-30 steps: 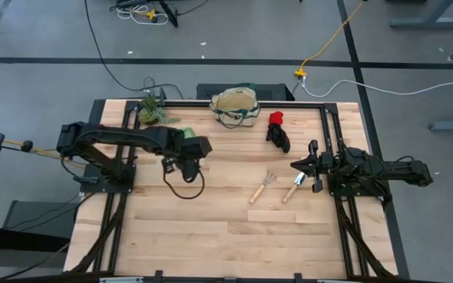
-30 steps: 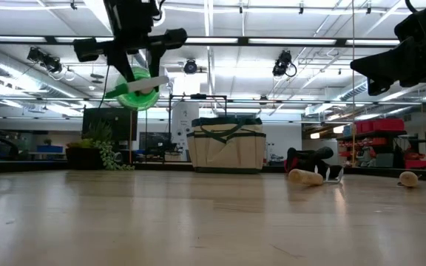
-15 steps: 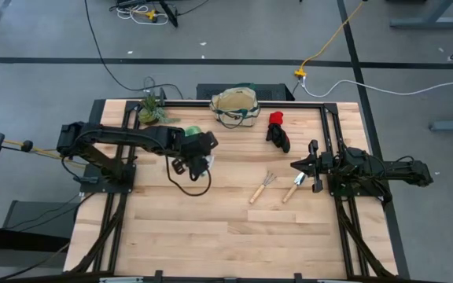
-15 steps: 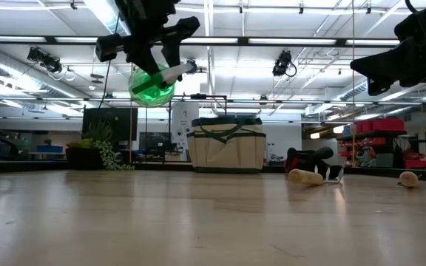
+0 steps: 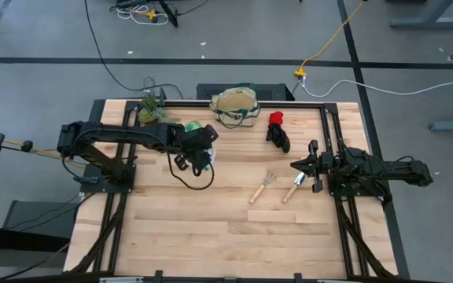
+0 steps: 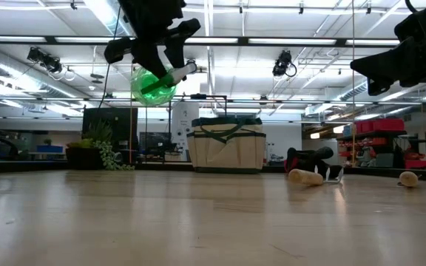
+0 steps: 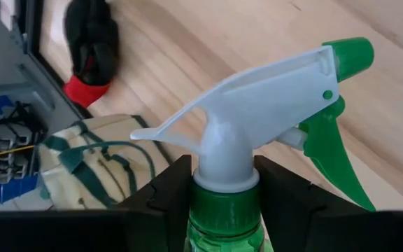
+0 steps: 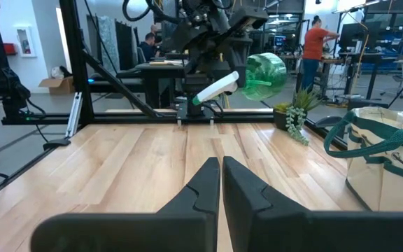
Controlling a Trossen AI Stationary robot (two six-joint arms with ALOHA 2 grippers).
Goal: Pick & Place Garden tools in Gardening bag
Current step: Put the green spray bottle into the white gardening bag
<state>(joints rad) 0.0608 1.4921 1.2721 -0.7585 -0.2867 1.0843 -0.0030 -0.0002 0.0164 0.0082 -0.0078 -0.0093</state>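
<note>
Carrying the green spray bottle [image 7: 257, 140] clamped at its neck, the left gripper [image 5: 197, 148] hangs beside the gardening bag [image 5: 235, 106]; next, centre it above the bag's mouth and release. The right gripper [image 5: 305, 166], fingers closed and empty, waits well away from the bag.

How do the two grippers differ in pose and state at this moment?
The left gripper is up in the air left of the bag, clamped on the neck of a green spray bottle; the right gripper holds nothing. The left gripper's jaws stand part open around the bottle; the right gripper's fingers are pressed together. The left arm reaches out over the table; the right waits at its own edge near the trowel. Both are clear of the tabletop.
</note>
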